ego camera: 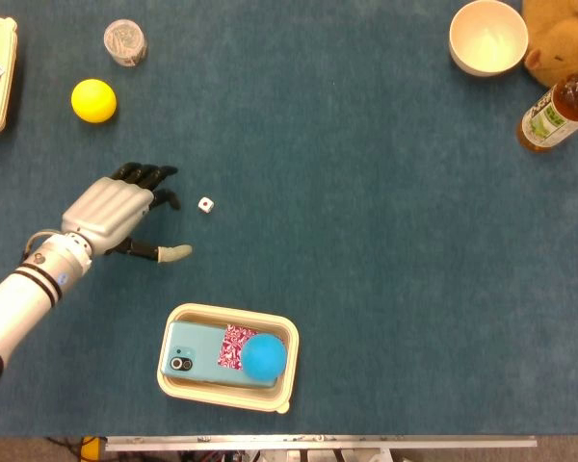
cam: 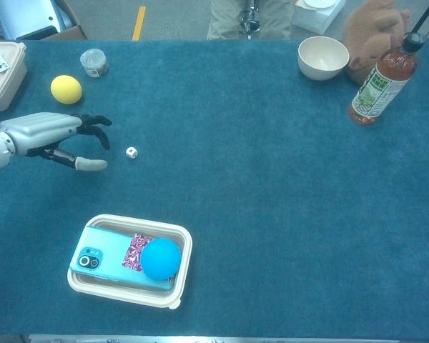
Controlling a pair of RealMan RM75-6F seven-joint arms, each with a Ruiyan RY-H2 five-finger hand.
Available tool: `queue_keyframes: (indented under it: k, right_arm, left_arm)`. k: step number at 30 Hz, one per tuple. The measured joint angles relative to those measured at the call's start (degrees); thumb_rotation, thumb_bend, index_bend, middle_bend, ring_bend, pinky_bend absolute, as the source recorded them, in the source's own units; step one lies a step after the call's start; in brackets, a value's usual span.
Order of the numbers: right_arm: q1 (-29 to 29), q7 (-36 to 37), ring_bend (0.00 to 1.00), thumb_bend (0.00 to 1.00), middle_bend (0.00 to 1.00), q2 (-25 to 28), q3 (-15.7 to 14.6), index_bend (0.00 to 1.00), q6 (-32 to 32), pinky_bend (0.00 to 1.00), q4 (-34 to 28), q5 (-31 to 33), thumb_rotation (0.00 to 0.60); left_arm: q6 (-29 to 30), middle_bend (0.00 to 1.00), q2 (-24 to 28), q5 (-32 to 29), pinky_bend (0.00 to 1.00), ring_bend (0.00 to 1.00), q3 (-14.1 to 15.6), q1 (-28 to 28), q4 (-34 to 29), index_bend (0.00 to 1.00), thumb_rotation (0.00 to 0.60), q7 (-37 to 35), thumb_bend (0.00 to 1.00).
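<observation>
- A lab or test room set up for robot trials, not a home.
- The table [cam: 272,179] is covered edge to edge in blue felt-like cloth, with unrelated props scattered well apart.
- At 12 o'clock in the chest view, beyond the table: grey floor with a yellow tape line [cam: 139,22] and a standing person's legs [cam: 244,19].
- At 11 o'clock, an open cardboard box [cam: 36,17] sits on the floor.

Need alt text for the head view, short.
The robot's left hand, fingers spread and empty, hovers beside a small white die on a blue table. Nearer the camera, a cream tray holds a turquoise phone and a blue ball.
</observation>
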Motion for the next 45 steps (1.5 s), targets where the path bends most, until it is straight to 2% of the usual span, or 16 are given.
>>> queue_keyframes:
  k: [10, 22, 45]
  right_arm:
    - [-0.3, 1.0, 0.26, 0.29, 0.35, 0.3, 0.0, 0.40, 0.2, 0.42, 0.9, 0.5, 0.600]
    - [-0.5, 1.6, 0.26, 0.29, 0.35, 0.5, -0.1, 0.40, 0.5, 0.42, 1.1, 0.4, 0.600]
    - [-1.1, 1.8, 0.26, 0.29, 0.35, 0.9, -0.1, 0.40, 1.3, 0.42, 1.1, 0.6, 0.600]
  left_arm:
    - [0.0, 0.00, -3.7, -3.2, 0.00, 0.00, 0.5, -1.6, 1.4, 0.21, 0.135, 2.4, 0.11]
    - [0.6, 0.00, -4.7, -5.7, 0.00, 0.00, 2.0, -2.3, 0.7, 0.21, 0.136, 4.9, 0.11]
    - [1.1, 0.00, -7.1, -7.3, 0.00, 0.00, 2.2, -3.2, 2.7, 0.21, 0.134, 3.5, 0.11]
